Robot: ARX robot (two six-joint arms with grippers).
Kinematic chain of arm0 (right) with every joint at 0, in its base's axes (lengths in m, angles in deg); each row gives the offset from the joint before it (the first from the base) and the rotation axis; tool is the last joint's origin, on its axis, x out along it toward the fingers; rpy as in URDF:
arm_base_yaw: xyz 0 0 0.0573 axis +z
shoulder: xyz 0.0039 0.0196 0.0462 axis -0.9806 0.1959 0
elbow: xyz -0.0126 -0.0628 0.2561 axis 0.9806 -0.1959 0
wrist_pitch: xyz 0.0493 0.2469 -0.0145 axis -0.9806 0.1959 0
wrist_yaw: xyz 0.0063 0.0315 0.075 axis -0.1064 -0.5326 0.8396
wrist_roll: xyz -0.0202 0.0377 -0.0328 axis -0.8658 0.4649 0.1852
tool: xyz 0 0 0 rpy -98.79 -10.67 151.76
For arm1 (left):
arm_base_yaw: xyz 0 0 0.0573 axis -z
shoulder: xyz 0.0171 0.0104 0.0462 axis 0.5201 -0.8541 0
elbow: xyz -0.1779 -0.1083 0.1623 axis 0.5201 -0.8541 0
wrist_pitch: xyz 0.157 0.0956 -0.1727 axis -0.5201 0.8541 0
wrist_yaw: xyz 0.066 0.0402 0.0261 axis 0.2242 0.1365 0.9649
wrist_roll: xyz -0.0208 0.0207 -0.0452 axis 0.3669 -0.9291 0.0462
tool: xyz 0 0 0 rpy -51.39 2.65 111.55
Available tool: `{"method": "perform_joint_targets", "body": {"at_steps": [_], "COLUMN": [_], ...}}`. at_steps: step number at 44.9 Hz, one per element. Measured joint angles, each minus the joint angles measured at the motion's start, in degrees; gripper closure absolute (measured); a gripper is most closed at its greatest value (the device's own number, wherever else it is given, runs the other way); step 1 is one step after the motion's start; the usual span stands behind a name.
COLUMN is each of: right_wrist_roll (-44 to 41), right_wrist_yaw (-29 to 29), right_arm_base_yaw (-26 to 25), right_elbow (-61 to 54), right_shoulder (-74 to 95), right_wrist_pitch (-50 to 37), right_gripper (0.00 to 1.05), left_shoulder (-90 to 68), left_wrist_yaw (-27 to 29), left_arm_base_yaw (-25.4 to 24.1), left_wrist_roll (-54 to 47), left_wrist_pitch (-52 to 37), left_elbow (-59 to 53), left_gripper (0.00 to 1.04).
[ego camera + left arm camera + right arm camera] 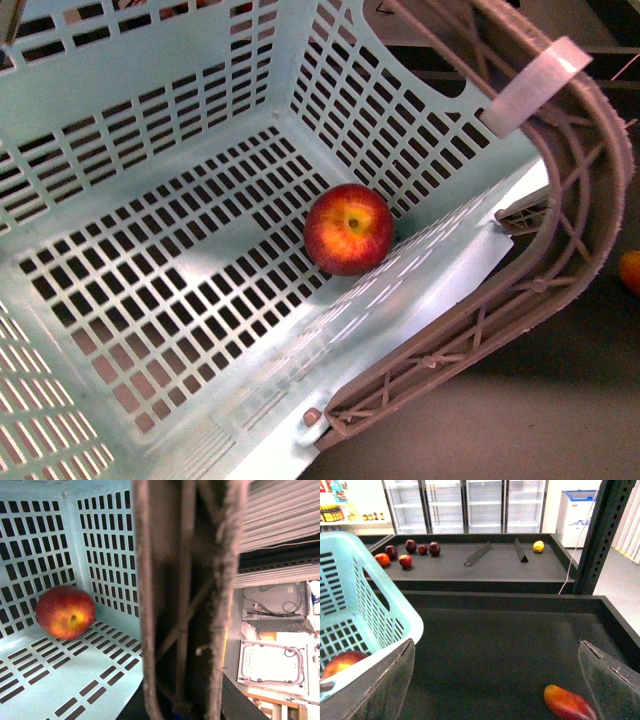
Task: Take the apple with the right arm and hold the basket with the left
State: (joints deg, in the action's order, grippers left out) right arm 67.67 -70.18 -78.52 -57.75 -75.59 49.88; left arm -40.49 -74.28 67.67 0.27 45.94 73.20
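A large pale turquoise basket (150, 160) with slotted walls and floor fills the left and middle of the front view. It is tipped, so that its inside faces the camera, and it covers most of the dark table (480, 420). The red apple (349, 228), with a yellow-orange blush round its stem dimple, rests on the basket's floor close to a corner where two slotted walls meet. Just right of it, the brown-grey lattice handle (560, 250) curves over the basket's rim, with a white band (535, 85) near its top. A smaller orange fruit (630, 270) lies on the table's bare right side, apart from the basket. In the left wrist view the handle stands very close to the camera. Only dark parts of the left gripper (182, 707) seem to show on either side of it, so I cannot tell whether it grips the handle. In the right wrist view the right gripper (496, 644) is spread wide and holds nothing. Its two grey pads (385, 690) hang over bare table, beside the basket's rim. A long red-orange fruit (569, 704) lies on the table between the pads, untouched. On a second dark table behind, several red and dark fruits (405, 560) sit near one far corner and a yellow fruit (538, 546) near the other.
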Motion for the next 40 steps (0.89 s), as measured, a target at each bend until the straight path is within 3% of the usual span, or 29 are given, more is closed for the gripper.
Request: {"method": "perform_joint_targets", "body": {"at_steps": [9, 19, 40], "right_wrist_roll": [0.0, 0.0, 0.0], "right_wrist_yaw": [0.0, 0.0, 0.0], "right_arm_base_yaw": [0.0, 0.0, 0.0], "right_elbow": [0.0, 0.0, 0.0], "right_shoulder": [0.0, -0.02, -0.02], "right_wrist_pitch": [0.0, 0.0, 0.0], "right_gripper": [0.09, 0.09, 0.09], "left_shoulder": [-0.11, -6.36, -19.74], "left_wrist_yaw": [-2.43, 0.74, -0.33], "left_arm_base_yaw": [-9.53, -20.96, -25.18], "left_wrist_roll": [7.98, 14.14, 22.56], "left_wrist_pitch": [-2.91, -9.31, -17.42], "left_elbow": [-2.62, -3.34, -4.17], "left_gripper": [0.98, 0.98, 0.98]}}
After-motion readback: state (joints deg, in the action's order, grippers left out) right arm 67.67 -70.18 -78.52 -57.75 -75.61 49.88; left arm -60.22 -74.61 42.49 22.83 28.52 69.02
